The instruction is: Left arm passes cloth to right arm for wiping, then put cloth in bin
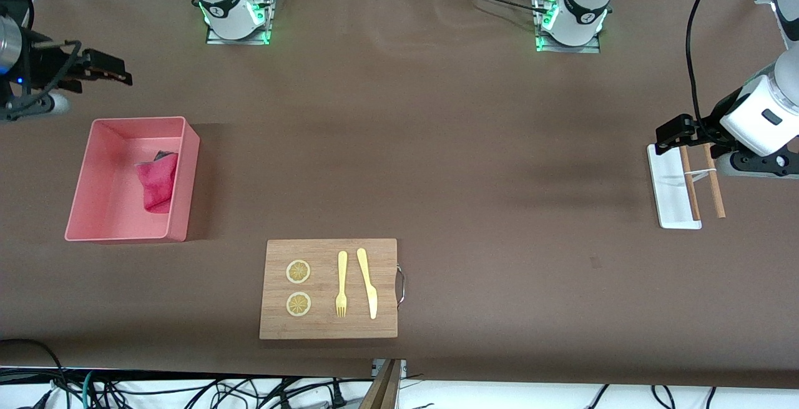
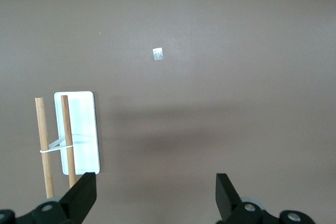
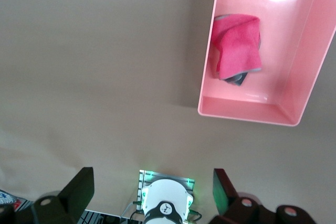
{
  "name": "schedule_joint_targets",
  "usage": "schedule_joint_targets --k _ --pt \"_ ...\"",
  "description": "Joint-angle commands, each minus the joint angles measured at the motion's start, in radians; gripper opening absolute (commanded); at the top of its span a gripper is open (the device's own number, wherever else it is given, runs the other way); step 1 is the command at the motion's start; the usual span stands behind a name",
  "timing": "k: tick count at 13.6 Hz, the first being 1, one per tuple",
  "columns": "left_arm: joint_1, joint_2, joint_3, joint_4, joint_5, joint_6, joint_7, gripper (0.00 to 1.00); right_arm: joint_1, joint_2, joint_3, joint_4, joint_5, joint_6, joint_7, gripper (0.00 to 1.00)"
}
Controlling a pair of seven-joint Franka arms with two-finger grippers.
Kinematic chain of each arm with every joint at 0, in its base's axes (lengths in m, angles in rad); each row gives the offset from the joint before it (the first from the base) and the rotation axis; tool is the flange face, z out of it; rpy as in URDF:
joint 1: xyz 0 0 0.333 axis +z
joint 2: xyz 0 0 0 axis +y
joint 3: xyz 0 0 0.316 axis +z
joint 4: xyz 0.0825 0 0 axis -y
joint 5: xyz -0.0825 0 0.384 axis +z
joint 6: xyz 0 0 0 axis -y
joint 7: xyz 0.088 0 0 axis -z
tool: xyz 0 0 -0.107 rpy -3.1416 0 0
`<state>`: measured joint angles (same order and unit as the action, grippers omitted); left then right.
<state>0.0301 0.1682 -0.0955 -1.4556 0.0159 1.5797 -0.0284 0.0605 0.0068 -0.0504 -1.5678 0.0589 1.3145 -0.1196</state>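
Observation:
The pink bin [image 1: 184,190] stands at the right arm's end of the table. The crimson-pink cloth [image 1: 157,181] lies crumpled inside it, with a bit of dark grey showing. Both also show in the right wrist view: bin [image 3: 247,109], cloth [image 3: 237,45]. My right gripper [image 1: 117,75] is up over the bare table between the bin and the right arm's base, open and empty [image 3: 152,182]. My left gripper [image 1: 669,131] hangs at the left arm's end, over the table beside the white tray, open and empty [image 2: 156,187].
A wooden cutting board [image 1: 329,321] with two lemon slices, a fork and a knife lies near the front camera. A small white tray [image 1: 671,209] with two wooden sticks [image 1: 690,184] tied by a band is at the left arm's end. A small tape mark [image 2: 158,54] is on the table.

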Motion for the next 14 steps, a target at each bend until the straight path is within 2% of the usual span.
schedule_joint_targets --k 1,3,6,8,14 --pt "0.005 0.011 -0.004 0.031 0.006 -0.027 0.007 1.00 -0.018 -0.155 0.056 -0.176 -0.043 0.073 0.040 1.00" --pt "0.011 0.011 -0.004 0.031 0.006 -0.027 0.010 1.00 -0.018 -0.169 0.090 -0.204 -0.057 0.095 0.099 1.00" --pt "0.013 0.011 -0.004 0.031 0.006 -0.027 0.010 1.00 -0.018 -0.091 0.093 -0.147 -0.140 0.216 0.091 1.00" --pt "0.013 0.011 -0.004 0.031 0.006 -0.027 0.010 1.00 -0.019 -0.054 0.092 -0.144 -0.136 0.279 0.089 1.00" --pt "0.013 0.010 -0.004 0.031 0.006 -0.029 0.010 1.00 -0.018 -0.021 0.087 -0.104 -0.117 0.272 0.103 1.00"
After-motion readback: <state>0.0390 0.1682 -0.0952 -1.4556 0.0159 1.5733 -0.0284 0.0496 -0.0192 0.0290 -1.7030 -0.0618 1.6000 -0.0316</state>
